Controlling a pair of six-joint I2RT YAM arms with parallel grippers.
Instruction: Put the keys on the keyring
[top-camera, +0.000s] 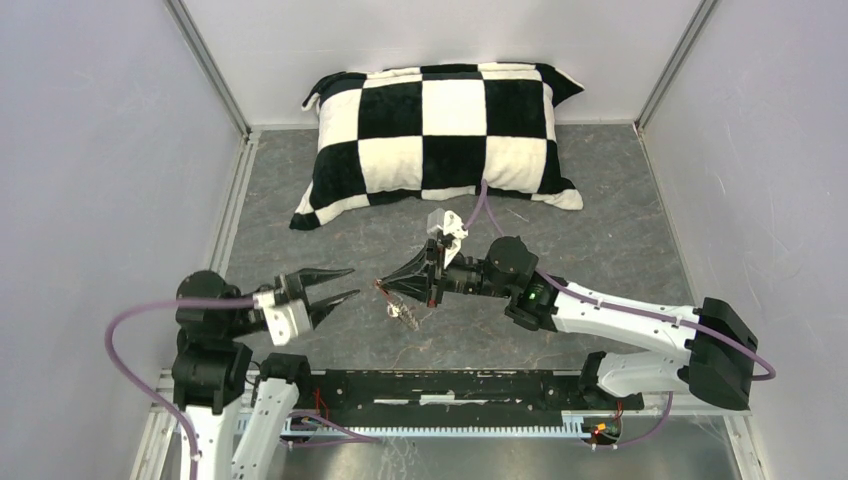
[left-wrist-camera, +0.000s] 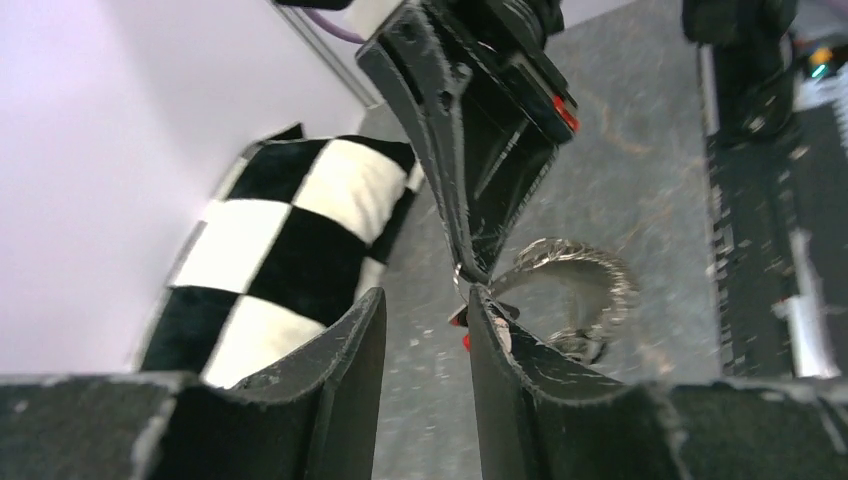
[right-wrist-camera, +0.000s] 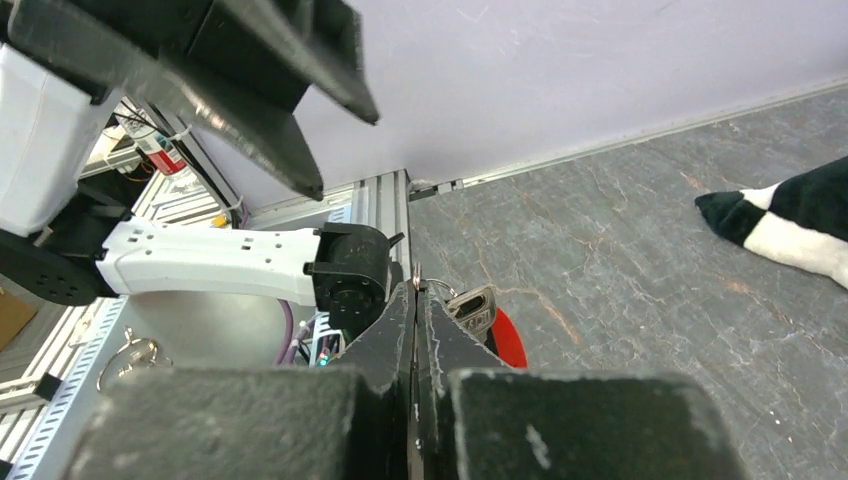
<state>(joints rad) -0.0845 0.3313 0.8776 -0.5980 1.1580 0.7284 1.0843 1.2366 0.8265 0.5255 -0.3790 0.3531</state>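
Spanning the whole top view, the grey table (top-camera: 620, 200) carries a black-and-white checkered pillow (top-camera: 440, 130) at its far side, well apart from the work. Nearer the bases, the two arms meet close to the middle. The right gripper (top-camera: 385, 286) points toward the left arm with its fingers pressed together. In the right wrist view they pinch a thin strand of wire at their tips, which I take to be the keyring (left-wrist-camera: 585, 285). The left gripper (top-camera: 345, 284) faces it tip to tip with its fingers spread and nothing between them. The ring hangs from the right claw clear of the table, its coiled loop drooping below and to the right-arm side of the pinch. In the left wrist view the loop lies just beyond the left claw's open gap and a little to one side. The red sleeve (right-wrist-camera: 510, 345) sits just beside the pinch. A small silvery piece (right-wrist-camera: 470, 305) dangles against the right fingers and may be one of the keys, but I cannot make out either black head for certain. The left claw is the free one, so the next move likely falls to it, advancing along its own long axis.
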